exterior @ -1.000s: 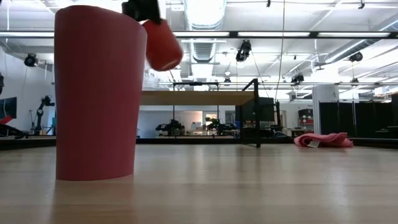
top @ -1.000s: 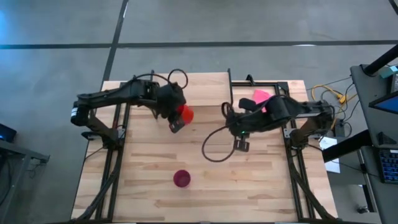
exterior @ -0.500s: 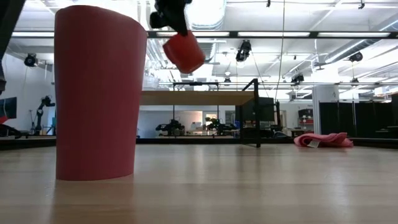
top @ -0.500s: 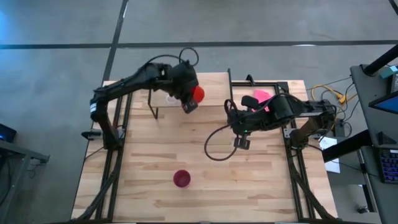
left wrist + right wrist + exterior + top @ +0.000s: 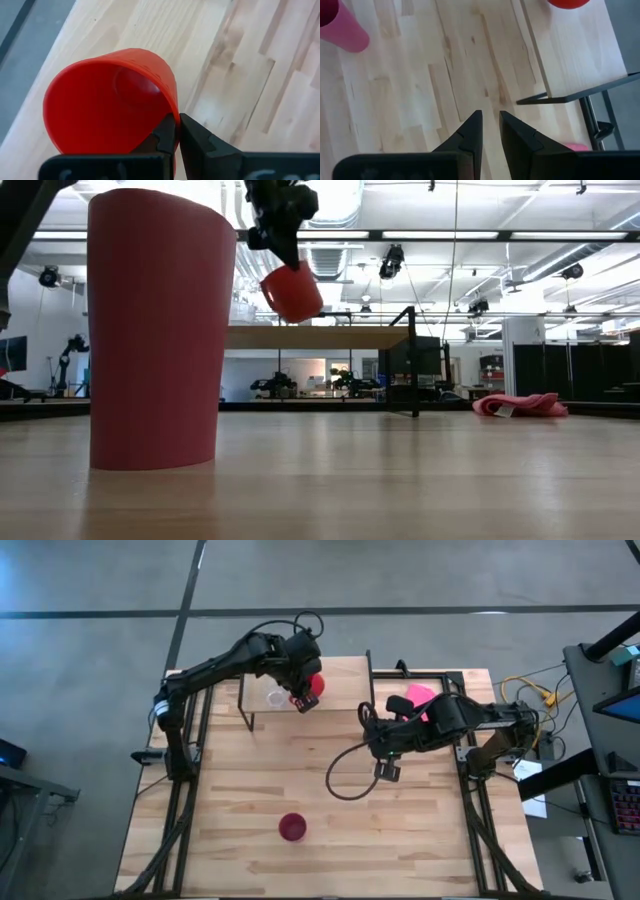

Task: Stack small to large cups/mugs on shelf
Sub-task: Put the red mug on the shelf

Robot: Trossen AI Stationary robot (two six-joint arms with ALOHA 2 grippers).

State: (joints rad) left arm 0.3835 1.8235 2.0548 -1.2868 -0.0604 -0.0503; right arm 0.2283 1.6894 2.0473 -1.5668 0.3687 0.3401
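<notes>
I'm looking at two dark, matte black jointed arms. A black cable is looping loosely off the right arm [image 5: 440, 720], another is curling above the left arm [image 5: 230, 665], and both claws' fingers [image 5: 470, 132] are tapering to blunt wedges.

1. Left gripper [image 5: 303, 698], clamped on the red-orange mug [image 5: 314, 684], has travelled toward 12 o'clock from mid-table; it is now above the shelf [image 5: 345, 692].
2. In the low view the mug [image 5: 292, 292] sits lower than 0.5 s ago, just above the shelf top [image 5: 318, 337].
</notes>
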